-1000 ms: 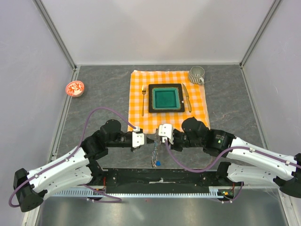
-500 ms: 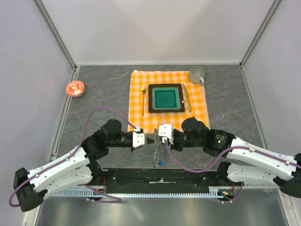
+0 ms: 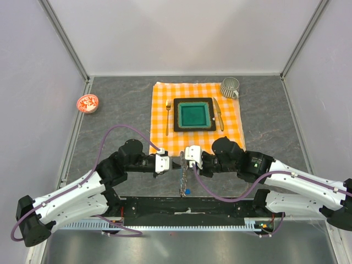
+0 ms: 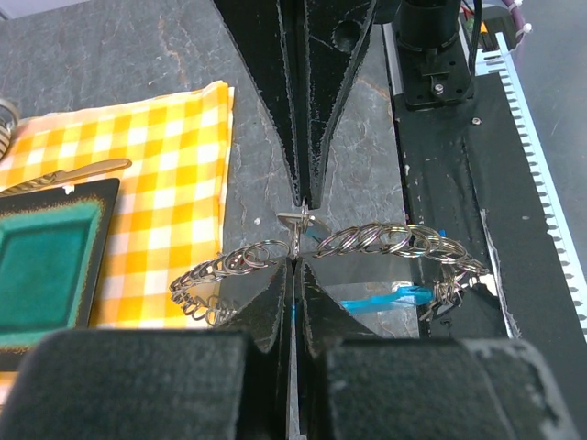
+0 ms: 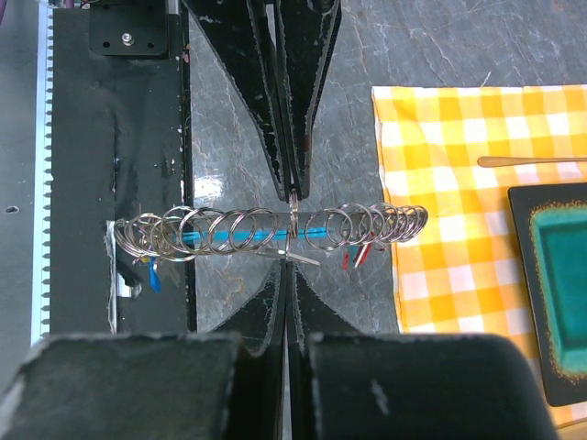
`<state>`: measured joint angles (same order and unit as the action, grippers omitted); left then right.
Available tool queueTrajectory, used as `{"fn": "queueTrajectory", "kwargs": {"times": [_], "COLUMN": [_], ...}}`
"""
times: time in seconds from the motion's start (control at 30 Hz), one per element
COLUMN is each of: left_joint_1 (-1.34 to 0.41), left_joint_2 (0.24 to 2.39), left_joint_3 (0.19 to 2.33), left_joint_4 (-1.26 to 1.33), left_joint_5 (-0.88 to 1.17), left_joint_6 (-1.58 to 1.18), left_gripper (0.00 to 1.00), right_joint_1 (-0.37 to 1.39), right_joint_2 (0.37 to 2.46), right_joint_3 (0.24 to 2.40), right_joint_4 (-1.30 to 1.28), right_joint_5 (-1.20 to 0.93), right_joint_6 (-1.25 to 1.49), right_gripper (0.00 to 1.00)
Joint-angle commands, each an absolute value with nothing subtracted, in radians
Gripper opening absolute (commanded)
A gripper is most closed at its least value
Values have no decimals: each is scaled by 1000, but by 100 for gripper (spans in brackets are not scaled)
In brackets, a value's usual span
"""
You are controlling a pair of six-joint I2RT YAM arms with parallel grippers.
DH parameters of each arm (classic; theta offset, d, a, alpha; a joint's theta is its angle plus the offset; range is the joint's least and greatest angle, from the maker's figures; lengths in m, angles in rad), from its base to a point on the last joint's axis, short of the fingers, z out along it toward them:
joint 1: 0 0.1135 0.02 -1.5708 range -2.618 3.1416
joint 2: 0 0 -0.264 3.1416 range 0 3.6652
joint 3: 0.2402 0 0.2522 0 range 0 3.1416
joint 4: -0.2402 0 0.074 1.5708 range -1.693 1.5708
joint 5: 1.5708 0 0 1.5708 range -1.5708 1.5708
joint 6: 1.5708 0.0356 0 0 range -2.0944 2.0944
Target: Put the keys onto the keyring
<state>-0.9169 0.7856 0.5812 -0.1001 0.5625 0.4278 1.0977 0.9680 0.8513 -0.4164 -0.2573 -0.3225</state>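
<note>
We have both arms meeting tip to tip at the middle of the near edge of the grey stone-patterned bench, just short of the orange-and-white checked cloth. The left hand has its fingers pressed together, pinching the silvery wire keyring, a curved run of linked loops. The right hand is closed on it from the opposite side, at almost the same loop. The keyring hangs crosswise between the tips, with its cyan-blue curved clip running beneath the loops. A small blue-tagged key dangles at the end nearest the bench's near edge, and a red-tagged key at the cloth end. A tiny flat silver piece sits right at the pinch; we cannot tell whether it is threaded on.

Our worry is the shared grip point. With both pinches this close, any sideways pull could twist or spring a loop out. A slackening hand would let the chain sag and swing. The silver piece could also slip free and drop near the black rail.
</note>
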Motion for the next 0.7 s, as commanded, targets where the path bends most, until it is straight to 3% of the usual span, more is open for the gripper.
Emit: {"fn": "queueTrajectory", "kwargs": {"times": [0.0, 0.67], "left_joint_1": [-920, -920], "left_joint_2": [784, 762], "left_joint_3": [614, 607], "left_joint_4": [-32, -41], "left_joint_5": [615, 548], "left_joint_6": [443, 457], "left_gripper": [2, 2], "right_joint_1": [1106, 1117], "right_joint_2": [966, 945], "right_joint_3": [857, 856], "right_joint_4": [-380, -407], "right_joint_5": [-270, -204], "right_joint_6": [-337, -333], "right_gripper": [0, 0]}}
